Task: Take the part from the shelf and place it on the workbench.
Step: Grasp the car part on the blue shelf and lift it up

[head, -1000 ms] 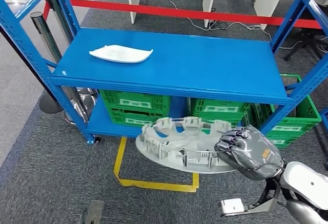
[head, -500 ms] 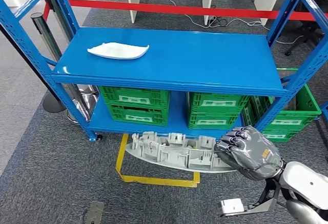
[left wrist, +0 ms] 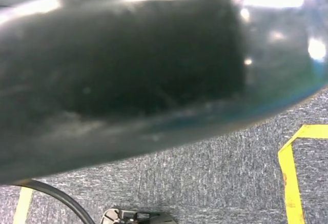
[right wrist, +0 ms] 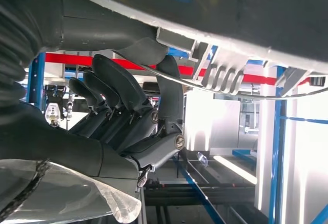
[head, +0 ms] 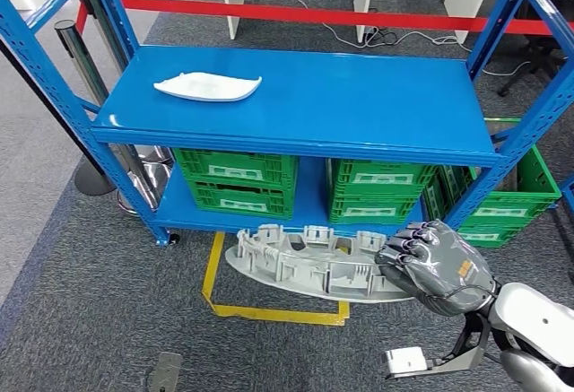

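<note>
A long grey plastic part (head: 311, 266) with ribs and tabs on its upper side hangs level over the carpet in front of the blue shelf (head: 338, 105). My right hand (head: 437, 266) grips its right end, fingers curled over the rim. In the right wrist view the fingers (right wrist: 127, 116) hook around the part's edge (right wrist: 232, 24), with the thumb against its underside. A second, white curved part (head: 206, 86) lies on the shelf's top board at the left.
Green crates (head: 237, 181) (head: 382, 190) fill the lower shelf, and another (head: 508, 204) stands at the right. Yellow floor tape (head: 271, 311) lies under the held part. A red belt barrier (head: 305, 15) and a stanchion (head: 88, 60) stand behind the shelf.
The camera has shifted a little. The grey part has dropped lower and tipped flatter in my right hand, then tilted back slightly; the hand keeps its grip.
</note>
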Controlling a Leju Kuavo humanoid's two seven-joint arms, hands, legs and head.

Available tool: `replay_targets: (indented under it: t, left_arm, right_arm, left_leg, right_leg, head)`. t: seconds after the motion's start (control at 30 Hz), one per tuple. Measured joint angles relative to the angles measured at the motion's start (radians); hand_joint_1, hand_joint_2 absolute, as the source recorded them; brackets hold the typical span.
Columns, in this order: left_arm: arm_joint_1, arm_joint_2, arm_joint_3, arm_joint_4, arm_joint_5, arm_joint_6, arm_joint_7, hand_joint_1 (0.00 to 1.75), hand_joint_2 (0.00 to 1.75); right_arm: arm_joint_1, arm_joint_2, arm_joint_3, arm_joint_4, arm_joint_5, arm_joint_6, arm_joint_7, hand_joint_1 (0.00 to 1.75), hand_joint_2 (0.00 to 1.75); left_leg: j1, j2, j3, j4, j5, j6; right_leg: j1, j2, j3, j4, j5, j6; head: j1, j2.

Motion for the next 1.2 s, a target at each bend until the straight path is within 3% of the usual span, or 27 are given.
replay_targets:
  t: [1.07, 1.2]
  left_arm:
    - [0.001, 0.007, 0.018, 0.0, 0.009, -0.005, -0.001, 0.0, 0.0]
    - [0.001, 0.008, 0.019, 0.0, 0.007, -0.005, -0.001, 0.0, 0.0]
  right_arm:
    - [-0.03, 0.066, 0.022, 0.044, -0.034, 0.01, 0.015, 1.75, 1.75]
    - [-0.03, 0.067, 0.022, 0.045, -0.038, 0.011, 0.019, 1.75, 1.75]
  left_leg:
    - [-0.001, 0.0, -0.004, 0.001, 0.0, 0.0]
    - [-0.004, 0.0, -0.008, 0.008, -0.003, 0.006]
  right_leg:
    - [-0.001, -0.001, -0.003, 0.0, 0.001, 0.001]
    - [-0.004, -0.001, -0.004, -0.001, 0.003, 0.006]
  head:
    - [0.0, 0.0]
    - [0.0, 0.0]
